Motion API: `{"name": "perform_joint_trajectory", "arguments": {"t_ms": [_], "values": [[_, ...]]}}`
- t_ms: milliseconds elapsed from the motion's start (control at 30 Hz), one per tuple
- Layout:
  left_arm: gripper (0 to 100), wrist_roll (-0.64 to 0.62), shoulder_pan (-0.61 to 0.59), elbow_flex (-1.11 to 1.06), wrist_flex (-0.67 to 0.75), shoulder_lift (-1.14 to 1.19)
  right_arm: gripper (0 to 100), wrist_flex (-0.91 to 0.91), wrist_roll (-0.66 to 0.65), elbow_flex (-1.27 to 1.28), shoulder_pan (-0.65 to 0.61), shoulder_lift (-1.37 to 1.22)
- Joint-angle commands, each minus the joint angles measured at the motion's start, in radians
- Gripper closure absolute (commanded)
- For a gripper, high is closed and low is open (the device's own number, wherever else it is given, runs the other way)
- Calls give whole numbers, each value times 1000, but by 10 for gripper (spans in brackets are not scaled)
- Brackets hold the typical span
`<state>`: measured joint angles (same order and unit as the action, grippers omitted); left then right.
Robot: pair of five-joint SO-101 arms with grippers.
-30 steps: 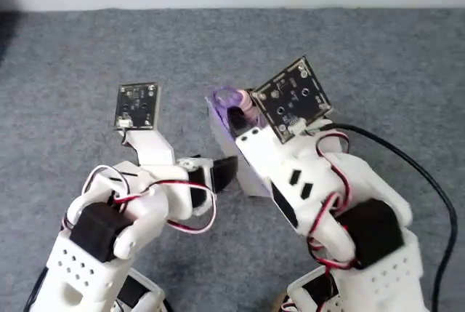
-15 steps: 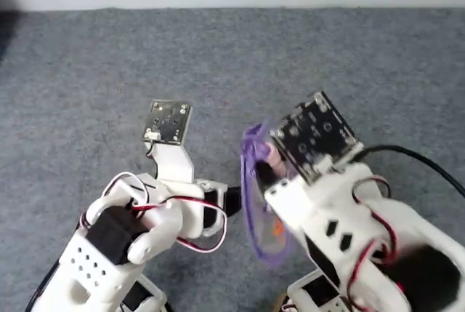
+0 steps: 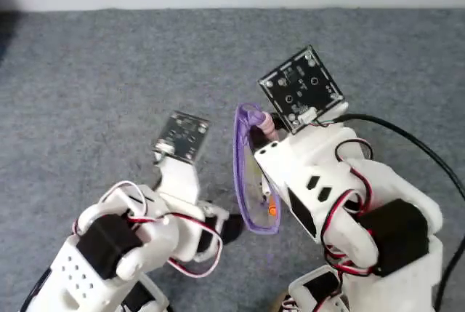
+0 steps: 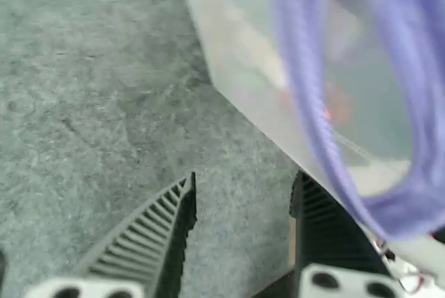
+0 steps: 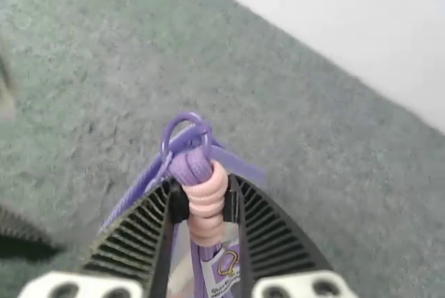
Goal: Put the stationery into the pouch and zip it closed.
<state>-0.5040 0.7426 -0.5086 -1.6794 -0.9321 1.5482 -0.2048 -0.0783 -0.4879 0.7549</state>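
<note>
The right end effector is clamped on the pink coil at the pouch's zip end, holding the clear, purple-edged pouch in the air above the middle of the grey tabletop. Something orange shows inside. The left end effector is spread open and empty, well above the tabletop, just beside the pouch's lower edge.

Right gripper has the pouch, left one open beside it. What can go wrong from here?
1. The right gripper is shut only on the pink coiled pull, so the pouch may swing or slip free.
2. The left gripper is open with carpet between its fingers; the pouch's purple edge sits by one finger, so closing may miss.
</note>
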Motion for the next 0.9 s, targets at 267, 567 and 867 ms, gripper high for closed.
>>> {"name": "perform_joint_trajectory", "arguments": {"t_ms": [267,567,867], "values": [[791,-101,28,-99,368,2,991,-156,-130,-14,-97,-38],[791,-100,-175,-331,621,2,991,51,-176,-101,-90,-30],[791,-57,-201,-289,477,-8,991,217,-92,-98,-88,-39]]}}
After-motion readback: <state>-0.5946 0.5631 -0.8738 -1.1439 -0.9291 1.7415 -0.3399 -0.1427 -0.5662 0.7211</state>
